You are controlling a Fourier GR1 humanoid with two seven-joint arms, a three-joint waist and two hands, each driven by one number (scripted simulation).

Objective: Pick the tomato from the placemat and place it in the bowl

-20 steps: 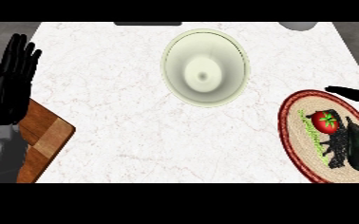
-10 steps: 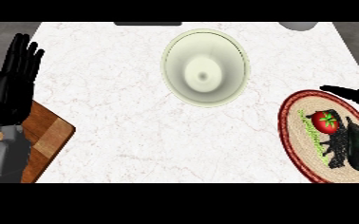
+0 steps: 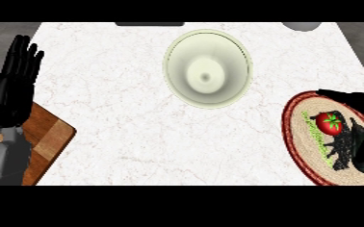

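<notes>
Tomato [image 3: 330, 123] sits on the placemat [image 3: 297, 142], at the counter's [image 3: 121, 110] right edge, stalk end up and fully in view. It lies toward the mat's upper half, well apart from the bowl [image 3: 173, 72].

Right hand [image 3: 348, 142] comes in from the right edge, over the mat. Thumb [image 3: 344, 96] and fingers are still above the tomato, not yet below or beside it. The hand is spread, not pinching. No finger touches the skin yet. Judgement: this is not yet a bracketing pose, set to close from two sides. A round tomato would roll from a one-sided push.

Left hand [image 3: 20, 79] is at the left edge, fingers straight and up, resting. It has no part in this step, and it is kept wide so the middle of the counter stays free for the carry. Board [image 3: 48, 139] is under its forearm, lower left.

Bowl stands mid-counter, mouth up, nothing seen inside. It is within the right arm's sweep, up and to the left of the mat.

Step in hand: grasp, not yet made. Lift, carry and release are all to come.

Risk, as a guess: the tomato rolls off across the mat if thumb and fingers meet it unevenly.
</notes>
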